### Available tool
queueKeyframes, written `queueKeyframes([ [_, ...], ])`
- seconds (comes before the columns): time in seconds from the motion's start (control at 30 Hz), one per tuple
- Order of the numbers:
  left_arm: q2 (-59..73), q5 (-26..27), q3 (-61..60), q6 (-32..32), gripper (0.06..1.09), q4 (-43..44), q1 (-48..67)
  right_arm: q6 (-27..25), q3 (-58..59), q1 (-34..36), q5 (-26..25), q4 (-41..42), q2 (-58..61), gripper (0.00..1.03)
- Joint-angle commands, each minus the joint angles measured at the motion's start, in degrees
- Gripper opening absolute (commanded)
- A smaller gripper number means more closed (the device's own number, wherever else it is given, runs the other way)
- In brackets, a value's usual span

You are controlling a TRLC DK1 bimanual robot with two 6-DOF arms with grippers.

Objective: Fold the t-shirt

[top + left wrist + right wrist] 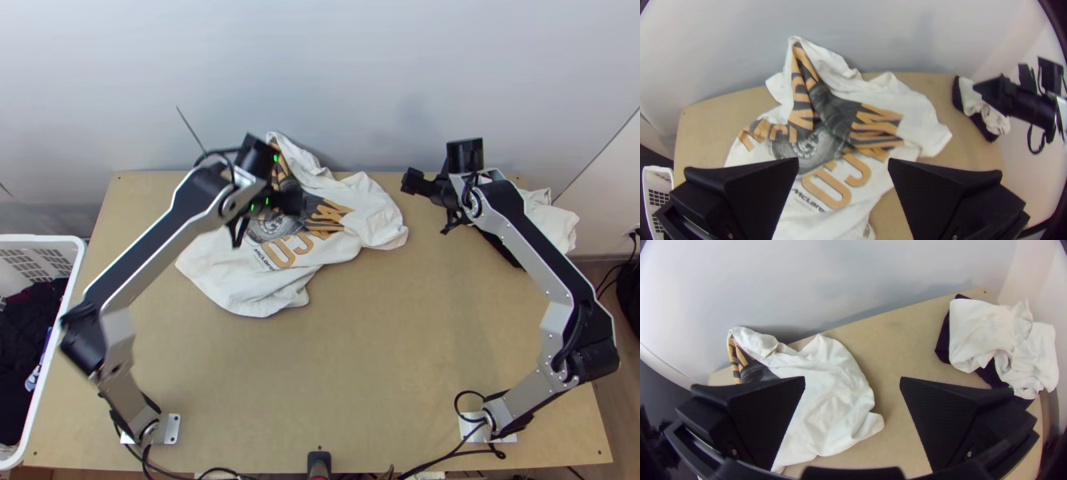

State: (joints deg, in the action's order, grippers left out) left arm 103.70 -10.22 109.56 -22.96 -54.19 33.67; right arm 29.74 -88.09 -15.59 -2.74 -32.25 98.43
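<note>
My left gripper [280, 202], 2 fingers spread wide, above rumpled t-shirt [370, 210]. My right gripper [436, 189], 2 fingers spread too, between t-shirt and white cloth [980, 331].

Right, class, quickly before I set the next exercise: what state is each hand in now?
Left hand: open, holding nothing, above the t-shirt.
Right hand: open, holding nothing.

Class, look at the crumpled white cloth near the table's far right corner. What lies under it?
Dark cloth sticks out from under the white cloth. Whatever else may be beneath is covered and cannot be seen.
</note>
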Motion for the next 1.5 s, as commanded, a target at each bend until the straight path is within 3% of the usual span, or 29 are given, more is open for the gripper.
queueKeyframes([
  [0.0, -8.08, 1.17, -16.48, 0.64, 1.0, -1.88, 7.46, -0.12, 2.49, 0.3, 0.02, -0.01, -1.31, 0.99],
  [0.37, -12.56, 0.9, -32.92, 0.28, 0.99, 4.27, 15.02, -0.12, 3.46, -0.05, 0.02, -0.01, -0.43, 0.99],
  [1.17, -2.19, -2.0, -36.96, 1.16, 0.99, 15.7, 16.43, -0.56, 3.98, 0.13, 0.02, 0.61, 1.59, 0.99],
  [1.33, -0.43, -2.44, -37.22, 1.34, 0.94, 16.66, 16.16, -0.82, 3.37, 0.21, 0.02, 0.7, 2.11, 0.99],
  [1.47, -0.25, -2.7, -38.37, 1.78, 0.69, 18.51, 16.08, -1.0, 2.4, -0.05, 0.02, 0.7, 2.82, 0.99],
])
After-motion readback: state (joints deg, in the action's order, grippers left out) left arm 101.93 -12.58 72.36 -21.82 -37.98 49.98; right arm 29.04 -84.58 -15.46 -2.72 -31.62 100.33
